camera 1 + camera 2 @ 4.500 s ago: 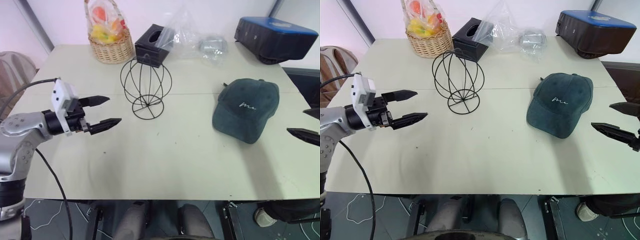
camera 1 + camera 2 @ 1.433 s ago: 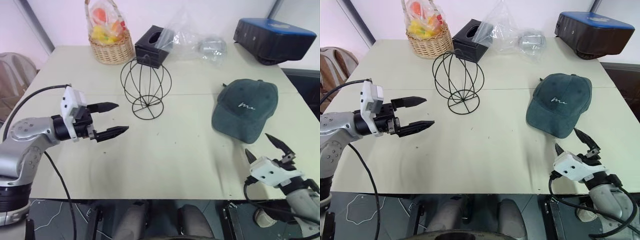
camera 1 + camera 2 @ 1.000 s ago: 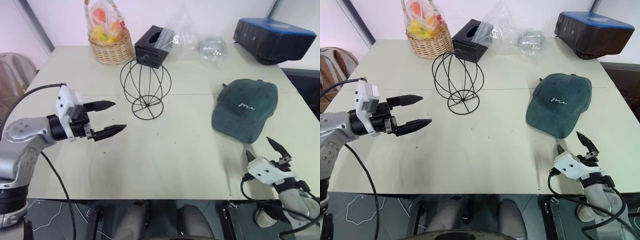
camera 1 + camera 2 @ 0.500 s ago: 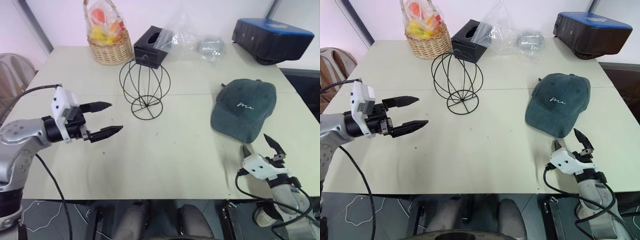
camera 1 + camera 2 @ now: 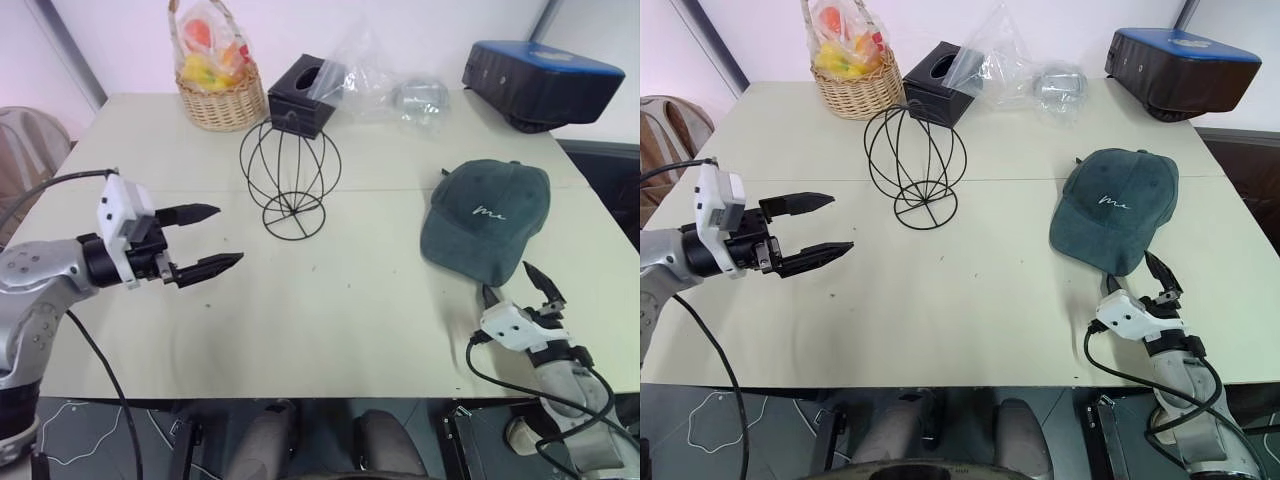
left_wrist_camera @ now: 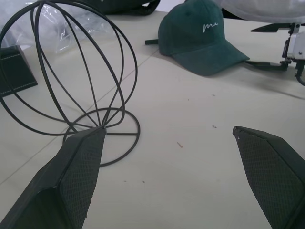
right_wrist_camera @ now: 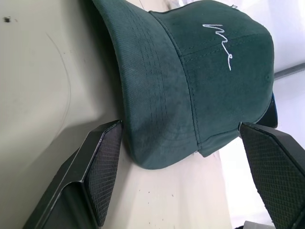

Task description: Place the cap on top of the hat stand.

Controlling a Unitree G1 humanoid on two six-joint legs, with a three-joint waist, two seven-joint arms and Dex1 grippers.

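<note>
Just short of the cap's (image 5: 487, 220) brim, we hold our right tool (image 5: 518, 287) spread wide to straddle it; left tool (image 5: 200, 240), also apart, waits beside the hat stand (image 5: 290, 178).

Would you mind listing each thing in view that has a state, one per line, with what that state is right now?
cap: lying flat on the table, not gripped, brim toward the right gripper.
hat stand: upright, bare, nothing on it.
left gripper: open, empty, held above the table.
right gripper: open, empty, just short of the cap's brim.
tissue box: upright behind the stand.
wicker basket: upright, filled, wrapped in plastic.
</note>
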